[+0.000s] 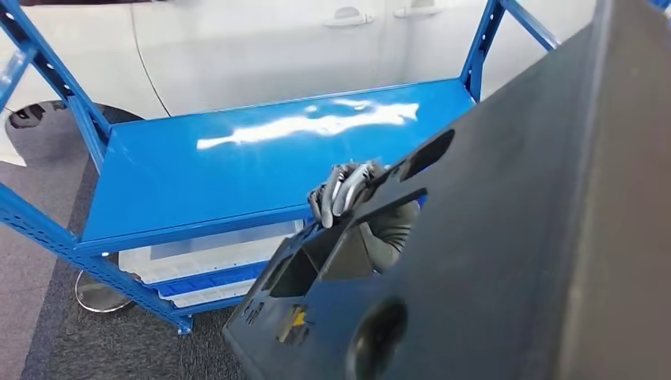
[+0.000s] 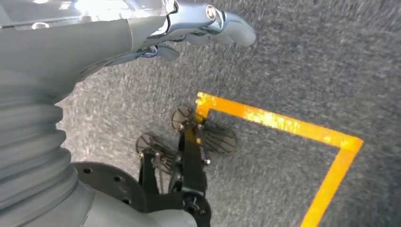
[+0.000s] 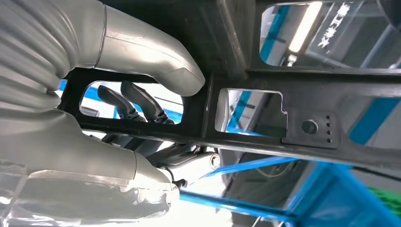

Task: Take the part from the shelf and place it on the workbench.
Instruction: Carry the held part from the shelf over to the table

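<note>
The right hand (image 1: 344,190) grips the large black part (image 1: 490,237) through a cutout, its thumb (image 3: 156,56) pressed on one face of a bar and its dark fingers (image 3: 137,101) wrapped over the other. In the head view the part is lifted clear and fills the frame from 3 to 6 o'clock, in front of the blue shelf (image 1: 237,166), with a white car (image 1: 261,47) at 12 o'clock. The left hand (image 2: 198,26) hangs over grey carpet (image 2: 307,61) and yellow floor tape (image 2: 283,125), fingers stretched out and holding nothing.
</note>
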